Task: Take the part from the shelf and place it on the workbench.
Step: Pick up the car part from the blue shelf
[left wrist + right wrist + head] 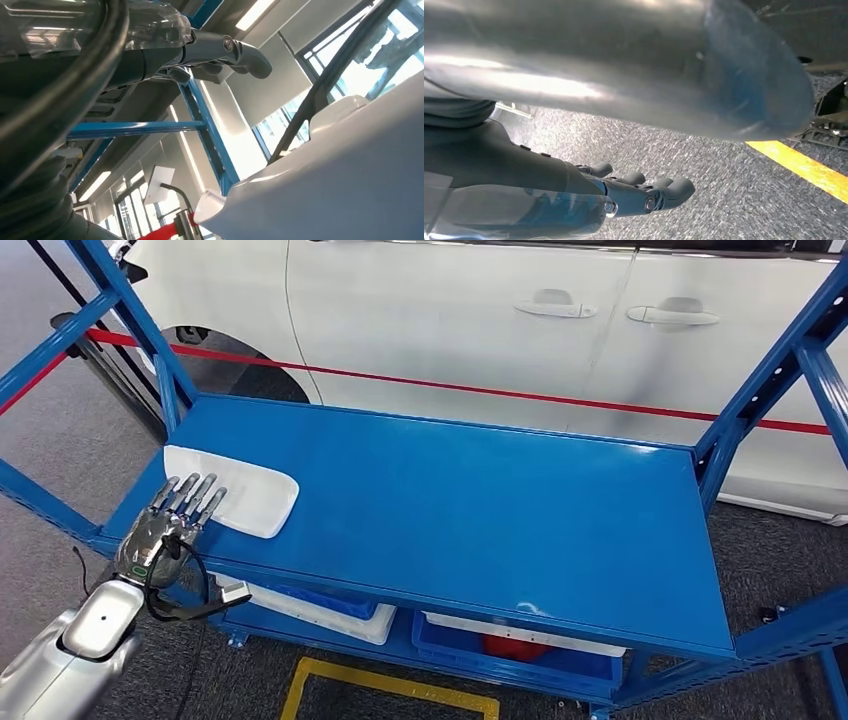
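The part [250, 495] is a flat white panel with rounded corners, lying at the left end of the blue shelf top [470, 510]. My left hand [170, 520] reaches in from the near left edge, its fingers stretched out flat over the panel's near end; whether they touch it I cannot tell, and nothing is gripped. In the left wrist view the left hand's fingers [220, 50] extend straight with nothing in them. My right hand [639, 192] hangs over grey carpet, its fingers loosely extended and holding nothing.
A white car [450, 310] stands close behind the shelf, with a red barrier belt [500, 392] along it. Blue uprights [770, 380] frame both ends. Under the top deck sit a white tray [330, 610] and a blue bin [520, 645]. A yellow floor line [390, 685] runs in front.
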Controlling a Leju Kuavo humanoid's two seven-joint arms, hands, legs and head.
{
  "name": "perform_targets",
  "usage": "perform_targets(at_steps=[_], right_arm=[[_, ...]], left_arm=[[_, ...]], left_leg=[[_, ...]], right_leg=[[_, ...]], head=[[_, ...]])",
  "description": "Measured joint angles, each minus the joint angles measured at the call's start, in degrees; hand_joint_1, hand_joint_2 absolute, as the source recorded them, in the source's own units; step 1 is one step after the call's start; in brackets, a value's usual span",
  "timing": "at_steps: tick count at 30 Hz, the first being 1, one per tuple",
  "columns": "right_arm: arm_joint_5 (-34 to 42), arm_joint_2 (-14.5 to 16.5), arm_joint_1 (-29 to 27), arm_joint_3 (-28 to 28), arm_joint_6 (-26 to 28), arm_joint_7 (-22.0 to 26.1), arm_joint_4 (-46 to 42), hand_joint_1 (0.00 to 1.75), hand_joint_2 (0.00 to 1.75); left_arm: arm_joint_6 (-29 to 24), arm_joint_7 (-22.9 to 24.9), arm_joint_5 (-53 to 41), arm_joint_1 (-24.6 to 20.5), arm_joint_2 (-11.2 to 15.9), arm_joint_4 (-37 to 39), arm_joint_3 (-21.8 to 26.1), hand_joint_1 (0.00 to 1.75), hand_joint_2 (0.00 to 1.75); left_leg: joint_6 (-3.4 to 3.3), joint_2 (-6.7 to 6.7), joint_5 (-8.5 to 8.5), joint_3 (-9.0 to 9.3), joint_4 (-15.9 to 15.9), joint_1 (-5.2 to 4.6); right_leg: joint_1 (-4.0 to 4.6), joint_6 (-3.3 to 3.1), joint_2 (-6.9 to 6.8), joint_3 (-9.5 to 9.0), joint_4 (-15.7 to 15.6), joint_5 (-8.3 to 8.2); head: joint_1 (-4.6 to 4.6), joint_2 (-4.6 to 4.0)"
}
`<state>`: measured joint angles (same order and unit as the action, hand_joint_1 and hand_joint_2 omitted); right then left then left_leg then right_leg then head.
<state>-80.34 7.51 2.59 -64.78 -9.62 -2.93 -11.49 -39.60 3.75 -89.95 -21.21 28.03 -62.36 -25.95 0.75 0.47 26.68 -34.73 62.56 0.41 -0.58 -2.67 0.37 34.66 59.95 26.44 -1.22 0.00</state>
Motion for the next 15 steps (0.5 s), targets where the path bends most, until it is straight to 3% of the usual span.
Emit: perform_targets(at_steps=[2, 6, 7, 10, 11, 12, 13, 15], right_arm=[[0.0, 0.0, 0.0, 0.0, 0.0, 0.1, 0.0, 0.00, 0.00], [-0.1, 0.0, 0.0, 0.0, 0.0, 0.7, 0.1, 0.00, 0.00], [-0.1, -0.1, 0.0, 0.0, 0.0, 0.8, 0.1, 0.00, 0.00], [-0.1, -0.2, -0.1, 0.0, 0.0, 0.9, 0.1, 0.00, 0.00], [-0.1, -0.3, -0.1, 0.0, 0.0, 0.9, 0.1, 0.00, 0.00], [-0.1, -0.3, -0.2, 0.0, 0.0, 0.9, 0.1, 0.00, 0.00], [-0.1, -0.4, -0.2, 0.0, 0.0, 1.0, 0.1, 0.00, 0.00], [-0.1, -0.5, -0.3, 0.0, 0.0, 1.0, 0.1, 0.00, 0.00]], left_arm=[[-0.3, 0.3, 0.0, -0.2, -0.7, -0.2, -0.1, 0.00, 1.75], [-0.5, 0.8, 0.0, -0.3, -2.0, -0.6, -0.8, 0.00, 1.75], [-0.5, 0.9, 0.0, -0.4, -2.3, -0.7, -1.0, 0.00, 1.75], [-0.5, 1.0, 0.0, -0.3, -3.5, -0.7, -1.5, 0.00, 1.75], [-0.5, 1.0, 0.0, -0.2, -3.8, -0.7, -1.7, 0.00, 1.75], [-0.5, 1.0, 0.0, -0.1, -4.0, -0.7, -1.9, 0.00, 1.75], [-0.5, 1.0, 0.0, -0.1, -4.1, -0.7, -2.0, 0.00, 1.75], [-0.5, 1.0, 0.0, -0.1, -4.4, -0.7, -2.2, 0.00, 1.75]], left_leg=[[-0.74, 0.03, -0.93, 1.80, -4.0, -0.46], [-1.96, 0.12, -1.77, 2.58, -5.9, -0.53], [-2.27, 0.16, -2.18, 2.88, -6.5, -0.39], [-2.71, 0.21, -2.57, 2.82, -6.9, -0.36], [-2.68, 0.21, -2.53, 2.72, -6.7, -0.39], [-2.61, 0.20, -2.45, 2.64, -6.5, -0.38], [-2.48, 0.18, -2.29, 2.58, -6.2, -0.34], [-1.97, 0.14, -1.72, 2.37, -5.3, -0.38]], right_leg=[[-0.02, 0.50, -0.02, -0.01, -0.2, -0.11], [-0.13, 1.83, -0.18, -0.03, 0.1, 0.36], [-0.11, 2.03, -0.20, 0.79, 2.1, 1.65], [-0.17, 2.39, -0.19, 5.61, 12.0, 6.84], [-0.18, 2.51, -0.20, 6.55, 13.8, 7.18], [-0.20, 2.60, -0.22, 6.51, 13.7, 6.46], [-0.24, 2.65, -0.26, 5.35, 11.4, 4.80], [-0.30, 2.53, -0.32, 1.60, 4.1, 1.41]], head=[[0.01, 0.00], [0.11, 0.00], [0.23, 0.00], [0.49, 0.00], [0.49, 0.00], [0.49, 0.00], [0.49, 0.00], [0.50, 0.00]])
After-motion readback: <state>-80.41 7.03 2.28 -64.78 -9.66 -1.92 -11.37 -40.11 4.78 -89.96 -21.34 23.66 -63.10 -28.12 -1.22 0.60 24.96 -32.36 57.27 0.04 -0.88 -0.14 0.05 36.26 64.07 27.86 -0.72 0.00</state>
